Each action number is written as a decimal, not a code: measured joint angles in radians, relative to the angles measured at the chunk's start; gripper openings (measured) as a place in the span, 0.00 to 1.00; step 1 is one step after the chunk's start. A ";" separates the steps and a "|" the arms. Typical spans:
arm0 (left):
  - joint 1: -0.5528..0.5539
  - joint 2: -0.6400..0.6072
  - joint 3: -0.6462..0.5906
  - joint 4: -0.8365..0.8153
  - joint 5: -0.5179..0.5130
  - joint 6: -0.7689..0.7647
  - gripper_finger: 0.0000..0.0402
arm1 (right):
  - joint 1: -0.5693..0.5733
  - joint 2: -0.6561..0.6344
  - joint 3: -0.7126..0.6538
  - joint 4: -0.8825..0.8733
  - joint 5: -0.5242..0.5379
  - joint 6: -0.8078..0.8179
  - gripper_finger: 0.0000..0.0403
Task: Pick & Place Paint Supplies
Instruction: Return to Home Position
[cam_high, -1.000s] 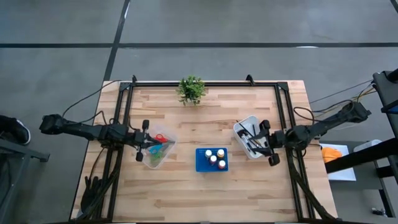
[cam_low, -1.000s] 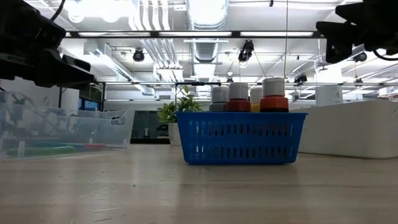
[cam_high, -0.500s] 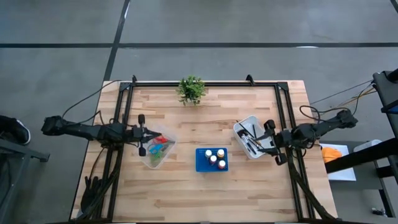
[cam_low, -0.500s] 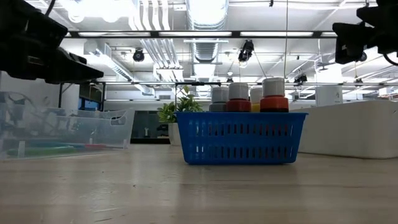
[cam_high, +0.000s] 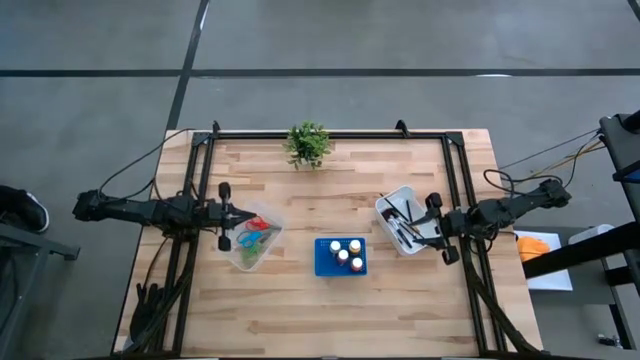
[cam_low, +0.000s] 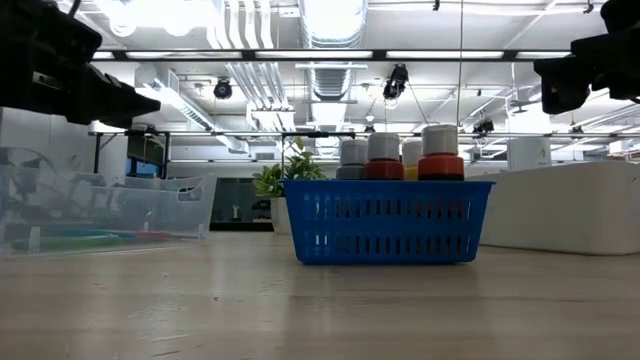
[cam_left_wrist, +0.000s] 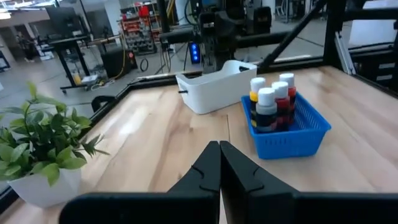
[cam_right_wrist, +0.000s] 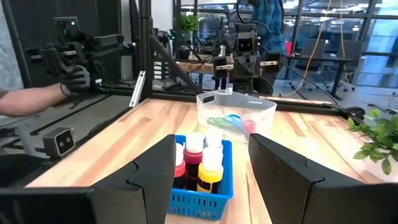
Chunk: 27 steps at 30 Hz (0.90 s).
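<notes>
Several paint bottles stand upright in a blue basket at the table's middle, also seen in the low view as the basket. Red, green and blue scissors lie in a clear bin. Dark-tipped brushes lie in a white bin. My left gripper hovers at the clear bin's left edge, shut and holding nothing. My right gripper hovers at the white bin's right edge, open and empty.
A small green potted plant stands at the far edge. Bare wood lies along the near side of the table. A black frame rail borders the table. Beyond the table, a person's hand holds a device.
Both arms have stayed by their bins. The left gripper has moved a little up, still at the clear bin. The right gripper has moved slightly toward the right edge and down. The bins, basket and bottles have stayed put.
</notes>
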<state>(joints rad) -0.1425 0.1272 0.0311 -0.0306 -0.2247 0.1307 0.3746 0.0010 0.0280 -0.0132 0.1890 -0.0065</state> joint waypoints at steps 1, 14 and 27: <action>0.000 0.001 0.000 0.000 0.001 0.000 0.00 | 0.000 0.002 0.000 0.000 0.001 0.000 0.50; 0.000 0.026 0.000 -0.002 0.001 -0.134 0.00 | 0.000 0.025 0.000 0.001 0.003 0.035 0.50; 0.000 0.027 0.000 -0.004 0.001 -0.131 0.00 | 0.000 0.027 0.000 0.001 0.003 -0.076 0.50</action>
<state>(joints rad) -0.1425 0.1543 0.0315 -0.0341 -0.2241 -0.0006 0.3748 0.0277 0.0280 -0.0120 0.1917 -0.0822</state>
